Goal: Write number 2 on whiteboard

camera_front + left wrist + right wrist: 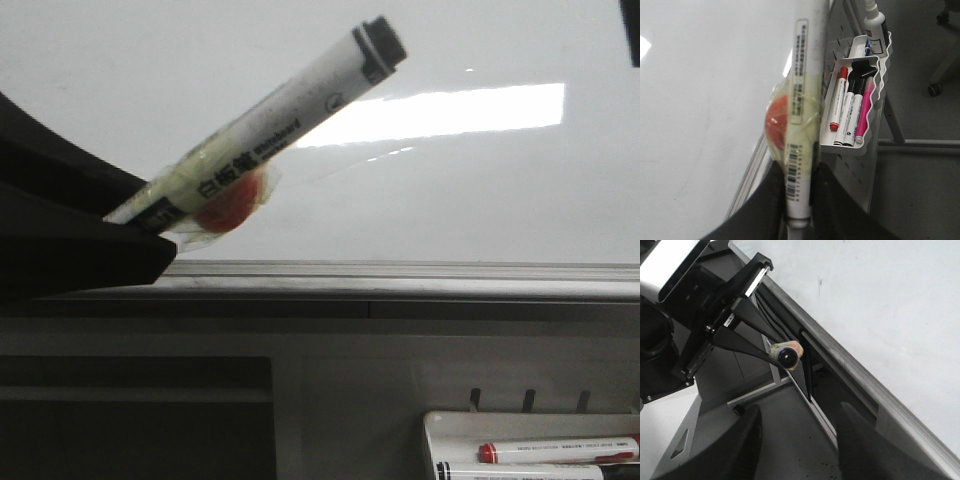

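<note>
While no digit is showing on the whiteboard (200,90), the left gripper (150,222) is clamping a taped black whiteboard marker (290,115), tip raised well above the board's lower rail; writing is entirely outstanding. Right gripper (797,440) is standing wide, empty.

Whiteboard (200,80) across the back, its rail (400,270) running along the lower edge; in front of it at the left, a marker (275,125) slanting up to the right, lower end in the left gripper (120,235), upper end near the board's face, a ball (228,210) taped against the marker's underside just above the gripper. Below the rail at the right, a tray (445,425) hung on the panel, with markers (555,450) lying in it. Right gripper (800,440) high and apart from the board.
</note>
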### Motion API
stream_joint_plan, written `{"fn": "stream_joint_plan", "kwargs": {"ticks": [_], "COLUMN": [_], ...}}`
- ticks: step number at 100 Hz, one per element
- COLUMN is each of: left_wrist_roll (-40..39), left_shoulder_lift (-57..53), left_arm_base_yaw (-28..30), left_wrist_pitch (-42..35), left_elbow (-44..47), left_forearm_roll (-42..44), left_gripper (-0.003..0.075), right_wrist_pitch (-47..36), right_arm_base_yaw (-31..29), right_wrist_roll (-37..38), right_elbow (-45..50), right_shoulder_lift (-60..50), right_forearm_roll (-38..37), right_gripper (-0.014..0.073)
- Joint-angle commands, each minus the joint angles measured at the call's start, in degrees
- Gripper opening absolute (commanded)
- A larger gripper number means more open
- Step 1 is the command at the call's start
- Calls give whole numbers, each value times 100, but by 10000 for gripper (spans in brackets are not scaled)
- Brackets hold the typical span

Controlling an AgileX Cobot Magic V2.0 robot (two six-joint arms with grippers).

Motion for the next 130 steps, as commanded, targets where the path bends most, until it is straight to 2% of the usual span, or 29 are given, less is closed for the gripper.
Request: {"fn": "stream_joint_plan", "kwargs": {"ticks": [1,8,23,35,55,77,92,108,112,117,122,125,130], "left_wrist_roll": [-51,-51,-51,-51,-51,-51,-51,-51,-51,-51,-51,-51,-51], "left_shoulder_lift": [-69,-69,-69,-69,-69,-69,-69,-69,-69,-69,-69,-69,-69], "left_arm_base_yaw": [-44,-44,-44,-44,-44,-44,-44,-44,-44,-44,-44,-44,-44], "left_wrist_pitch": [-344,-344,-321,-331,-331,-309,-210,-210,-210,-210,-210,-210,-210], "left_elbow": [-149,-149,-149,-149,-149,-149,-149,-149,-149,-149,-149,-149,-149], "left_forearm_roll": [-34,-34,-252,-319,-213,25,25,25,25,25,50,84,166], "left_gripper": [-20,-20,-20,-20,-20,-20,-20,-20,-20,-20,-20,-20,-20], "right_wrist_pitch": [-440,-971,-2155,-2996,-3033,-3022,-2600,-2560,-2535,-2510,-2524,-2546,-2613], "right_arm_base_yaw": [260,812,2177,2715,2844,2844,2844,2849,2849,2849,2849,2849,2849], "right_wrist_roll": [-365,-377,-762,-762,-762,-762,-762,-762,-762,-762,-762,-762,-762], "right_elbow": [-152,-152,-152,-152,-211,-734,-1062,-1153,-1153,-1153,-1153,-1153,-1153], "right_shoulder_lift": [210,364,514,528,954,1661,2104,2344,2359,2385,2427,2456,2498], "right_forearm_roll": [437,407,-205,-216,-216,-216,-206,-182,-182,-182,-182,-182,-182], "right_gripper": [307,307,307,307,307,307,307,300,267,181,41,-77,-70]}}
